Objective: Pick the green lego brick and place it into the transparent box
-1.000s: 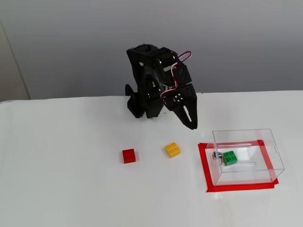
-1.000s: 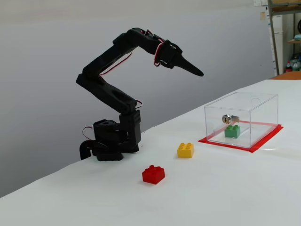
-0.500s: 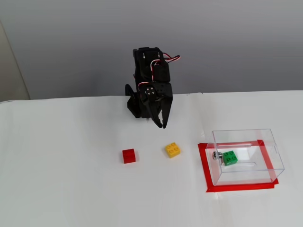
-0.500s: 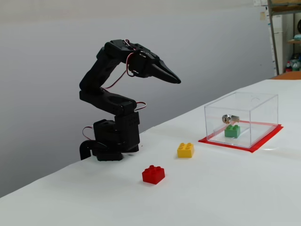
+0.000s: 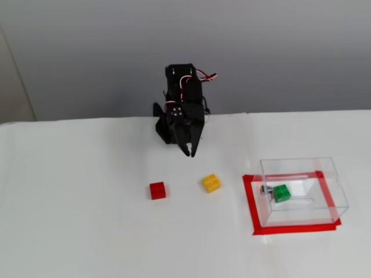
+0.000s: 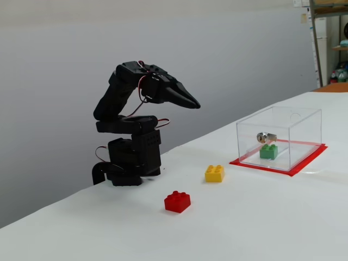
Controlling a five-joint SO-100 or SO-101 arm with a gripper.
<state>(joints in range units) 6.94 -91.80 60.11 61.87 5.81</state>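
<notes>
The green lego brick [image 5: 282,193] lies inside the transparent box [image 5: 301,165], on its floor near the small metal fitting [image 5: 266,189]. In the other fixed view the brick [image 6: 268,151] also shows through the box's clear wall [image 6: 302,130]. My black gripper [image 5: 189,152] is shut and empty. It hangs folded back near the arm's base, well left of the box and above the table. In the other fixed view its tip [image 6: 196,104] points right, toward the box.
A yellow brick [image 5: 211,183] lies on the white table between the arm and the box, and a red brick lies in front of the arm. The box stands on a red tape frame [image 5: 250,202]. The arm's base [image 6: 130,160] sits at the table's back edge by a grey wall.
</notes>
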